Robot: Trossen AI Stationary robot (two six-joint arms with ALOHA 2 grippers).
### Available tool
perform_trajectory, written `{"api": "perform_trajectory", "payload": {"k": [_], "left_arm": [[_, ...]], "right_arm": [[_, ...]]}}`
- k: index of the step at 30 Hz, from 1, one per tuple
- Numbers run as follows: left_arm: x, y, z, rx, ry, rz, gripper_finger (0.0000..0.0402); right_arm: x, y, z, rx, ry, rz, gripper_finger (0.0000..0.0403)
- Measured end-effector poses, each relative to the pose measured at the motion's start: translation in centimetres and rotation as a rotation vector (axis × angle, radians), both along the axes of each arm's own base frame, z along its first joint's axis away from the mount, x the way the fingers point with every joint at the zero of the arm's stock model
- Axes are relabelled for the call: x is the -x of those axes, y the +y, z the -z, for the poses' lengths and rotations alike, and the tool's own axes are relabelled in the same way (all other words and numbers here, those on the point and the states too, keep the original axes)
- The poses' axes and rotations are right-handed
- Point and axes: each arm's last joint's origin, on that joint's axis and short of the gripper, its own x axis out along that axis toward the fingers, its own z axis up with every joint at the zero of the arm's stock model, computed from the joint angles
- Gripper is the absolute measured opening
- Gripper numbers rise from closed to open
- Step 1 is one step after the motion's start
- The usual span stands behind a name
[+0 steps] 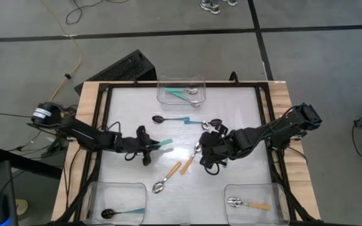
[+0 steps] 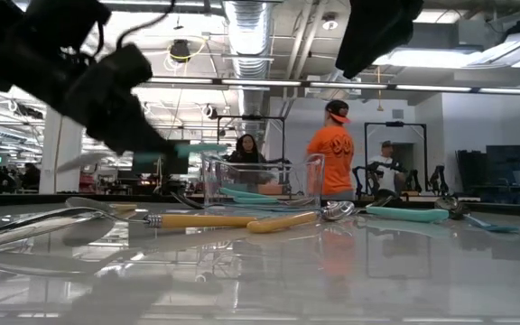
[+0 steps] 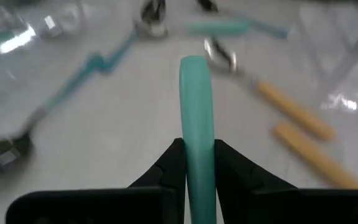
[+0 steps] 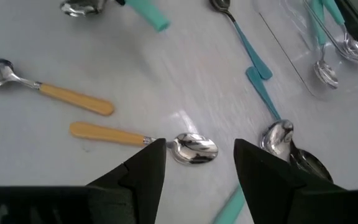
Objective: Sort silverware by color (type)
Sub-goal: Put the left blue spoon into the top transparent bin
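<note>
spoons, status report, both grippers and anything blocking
Left gripper shut on teal-handled spoon, mid-table. Right gripper open above orange-handled spoon. Nothing blocking.

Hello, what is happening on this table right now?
Two robot arms are sorting spoons into clear bins. The left gripper is shut on a teal handle, held above the table. The right gripper is open, hovering over an orange-handled spoon. Already sorted: teal-handled silver spoons in the far bin, a black-bowled one in the near left bin, an orange one in the near right bin. Several spoons remain loose.
</note>
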Motion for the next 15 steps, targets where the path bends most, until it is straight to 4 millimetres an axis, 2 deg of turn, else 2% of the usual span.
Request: {"api": "perform_trajectory", "payload": {"k": [7, 15], "left_arm": [[1.1, 0.4, -4.5, -0.067, -0.250, -0.007, 0.0042], [2.8, 0.9, -8.3, -0.114, -0.504, 0.016, 0.0042]], "right_arm": [[-0.8, 0.6, -0.7, 0.102, -0.097, -0.061, 0.0214], [-2.6, 1.1, -2.6, 0.260, -0.301, -0.144, 0.0214]]}}
